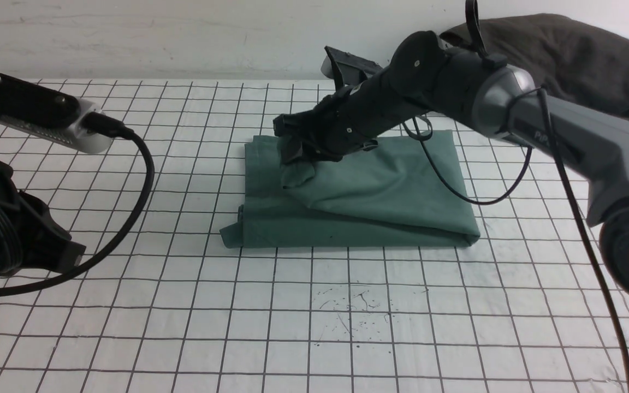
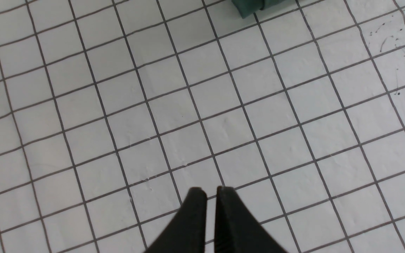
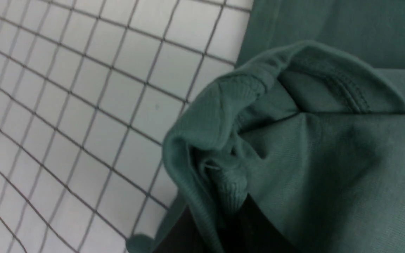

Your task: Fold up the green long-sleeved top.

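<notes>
The green long-sleeved top (image 1: pixel 402 174) lies on the table (image 1: pixel 314 327), partly folded, with its upper left portion drawn up between the right fingers (image 3: pixel 220 211), which are closed on a bunched ridge of cloth. The left fingers (image 2: pixel 211 196) are almost together with nothing between them, well apart from the top, over bare table. The knit looks soft and matte, muted green, with a rounded, rolled fold beside the right fingers and a stitched seam showing in the right wrist view. Smooth shallow creases sweep across the upper layer toward the near right corner; a small cuff-like tip juts out at the near left. The table's white covering carries thin dark grid lines, slightly wavy in places, and some dark scuffs. Behind the right arm (image 1: pixel 544 120) lies a dark grey-black garment (image 1: pixel 565 60), crumpled in a heap.
</notes>
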`<state>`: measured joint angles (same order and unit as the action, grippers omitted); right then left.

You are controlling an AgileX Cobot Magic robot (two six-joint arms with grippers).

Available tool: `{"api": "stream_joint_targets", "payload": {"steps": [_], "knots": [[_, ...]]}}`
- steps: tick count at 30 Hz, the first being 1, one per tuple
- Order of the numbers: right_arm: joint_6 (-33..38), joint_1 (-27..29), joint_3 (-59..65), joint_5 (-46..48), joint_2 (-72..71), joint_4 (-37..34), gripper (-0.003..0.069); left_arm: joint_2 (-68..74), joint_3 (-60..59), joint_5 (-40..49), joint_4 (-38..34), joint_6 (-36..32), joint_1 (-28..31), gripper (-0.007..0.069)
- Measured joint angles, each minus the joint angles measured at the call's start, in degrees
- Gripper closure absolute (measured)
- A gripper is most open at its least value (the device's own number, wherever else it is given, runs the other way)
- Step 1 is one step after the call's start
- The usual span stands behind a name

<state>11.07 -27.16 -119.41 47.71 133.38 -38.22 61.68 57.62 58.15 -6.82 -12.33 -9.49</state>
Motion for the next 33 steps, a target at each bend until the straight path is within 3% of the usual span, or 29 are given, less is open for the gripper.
{"api": "stream_joint_targets", "payload": {"steps": [5,9,13,16,26,31,33], "knots": [[3.99,0.0,0.0,-3.44,0.27,-5.23,0.0526,0.0,0.0,-0.01,-0.34,0.0,0.0,0.0602],[8.48,0.0,0.0,-3.64,0.27,-7.72,0.0366,0.0,0.0,-0.01,-0.43,0.0,0.0,0.0602],[10.74,0.0,0.0,-3.19,0.02,-6.27,0.0316,0.0,0.0,-0.01,-0.55,0.0,0.0,0.0602],[11.05,-0.09,0.11,-2.75,-0.09,-4.26,0.0343,0.0,-1.11,-0.68,-0.74,-0.06,0.0,0.0602],[12.45,-6.22,0.29,-6.05,7.0,-5.87,0.0646,-0.66,-2.89,-3.16,-4.52,-1.41,0.0,0.0602],[17.8,-8.4,-0.66,-7.37,7.04,-5.6,0.0669,-4.13,-2.89,-3.76,-7.49,-5.58,0.0,0.0602],[19.44,-8.27,-3.83,-6.03,5.22,-2.35,0.067,-7.53,-3.53,-5.01,-8.84,-7.98,0.0,0.0602]]}}
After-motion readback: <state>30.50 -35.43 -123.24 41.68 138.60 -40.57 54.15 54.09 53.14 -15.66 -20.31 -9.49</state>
